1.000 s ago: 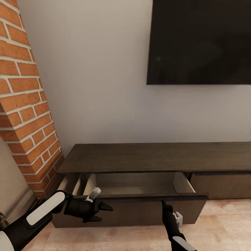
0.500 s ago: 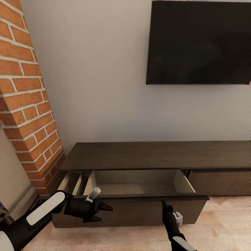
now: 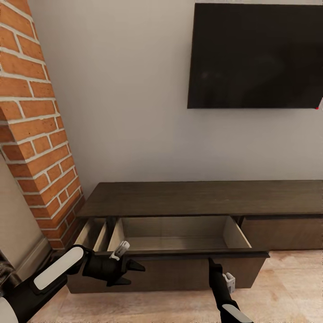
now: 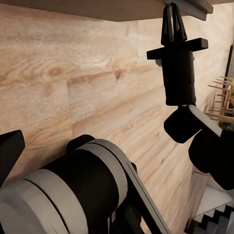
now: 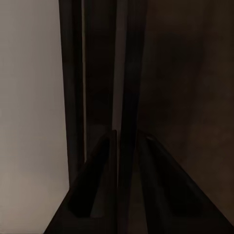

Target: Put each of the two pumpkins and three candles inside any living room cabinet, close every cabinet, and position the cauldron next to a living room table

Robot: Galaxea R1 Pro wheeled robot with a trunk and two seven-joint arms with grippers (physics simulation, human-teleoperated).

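Right end effector (image 3: 211, 261), low in the head view, pinched the front panel's top edge of the cabinet (image 3: 197, 199) drawer (image 3: 179, 233), pulled open, apparently empty; left end effector (image 3: 134, 269) hung open, empty, lower left. Right wrist view: fingers (image 5: 97, 185) straddled that edge. Judged step: opening storage; next, release and fetch pumpkins and candles.

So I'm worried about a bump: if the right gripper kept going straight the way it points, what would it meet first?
The right gripper points up at the open drawer's front panel; the right wrist view suggests its fingers already straddle that edge, so probably the panel itself.
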